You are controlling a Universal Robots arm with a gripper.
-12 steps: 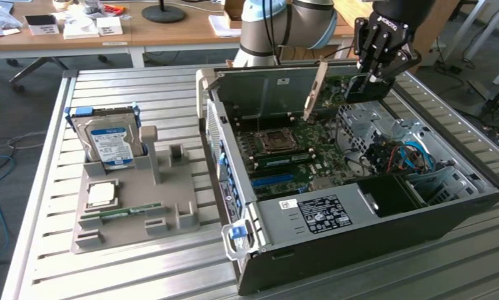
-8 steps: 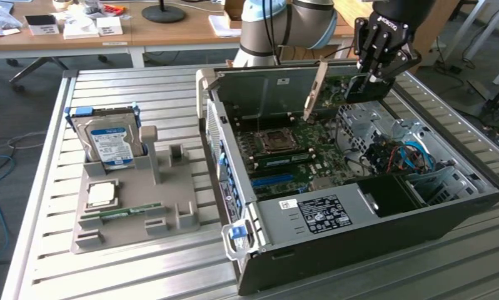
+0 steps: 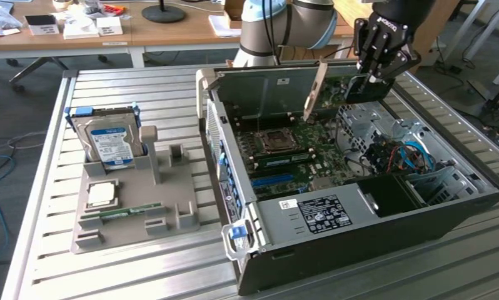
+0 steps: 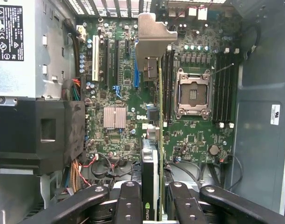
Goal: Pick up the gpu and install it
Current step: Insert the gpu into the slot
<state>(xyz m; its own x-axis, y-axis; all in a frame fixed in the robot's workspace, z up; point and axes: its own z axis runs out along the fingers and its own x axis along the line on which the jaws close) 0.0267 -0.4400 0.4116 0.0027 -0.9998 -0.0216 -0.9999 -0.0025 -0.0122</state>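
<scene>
At the exterior view's left, a grey holder (image 3: 116,237) lies on the slatted desk (image 3: 132,94), with the silver hard drive (image 3: 109,140) upright at its far end and a green memory stick (image 3: 129,211) lying flat nearer the camera. Just beside it, toward the middle, stands the open computer case (image 3: 333,250), its motherboard (image 3: 287,156) exposed and its upper side open. Over the case's far right part hangs the gripper (image 3: 371,78), its fingers (image 4: 129,205) drawn narrow and clamped on the gpu (image 3: 368,90), one on each face. From the wrist, the gpu (image 4: 151,163) shows edge-on, running away from the gripper (image 4: 152,198) to its silvery bracket (image 4: 151,37). Its thin edge lies between a blue slot (image 4: 135,79) and the black memory slots (image 4: 168,84) beside the CPU socket (image 4: 193,93). The card hangs apart from the board. The grey power supply (image 4: 16,46) and a black shroud (image 4: 39,130) bound one side of the open room and the case wall (image 4: 263,116) the other.
</scene>
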